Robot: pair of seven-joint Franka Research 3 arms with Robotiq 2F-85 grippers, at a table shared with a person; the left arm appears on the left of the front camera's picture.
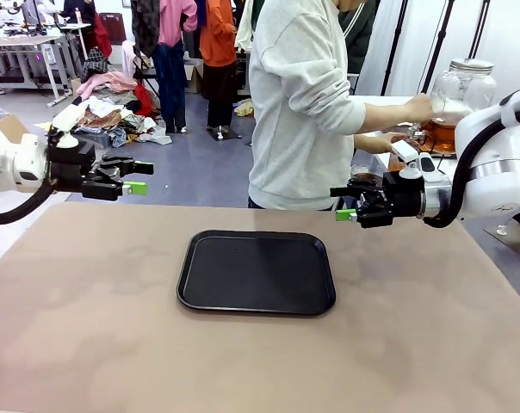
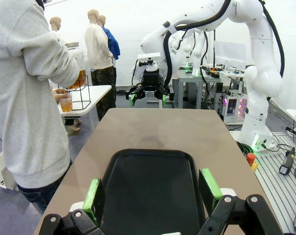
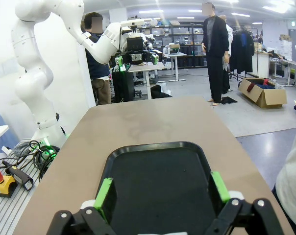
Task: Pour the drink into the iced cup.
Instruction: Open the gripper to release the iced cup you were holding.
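claw right [image 1: 346, 203] gaping – drink [image 1: 443, 133] half hidden behind arm.

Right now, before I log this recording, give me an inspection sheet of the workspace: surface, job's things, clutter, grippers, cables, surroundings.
Surface: brown table, bare except for a black tray at its middle; the tray has nothing on it.
Job's things: the glass jar of amber drink stands on a side table beyond the far right corner; the person's hand is at it. In the left wrist view the person holds a cup of amber liquid there. Ice cannot be told.
Clutter: nothing seen on the table.
Grippers: left gripper open, hovering at the left edge; right gripper open, hovering at the right edge; both hold nothing.
Cables: black hoses along both arms, off the surface.
Surroundings: clothes racks and floor piles behind.
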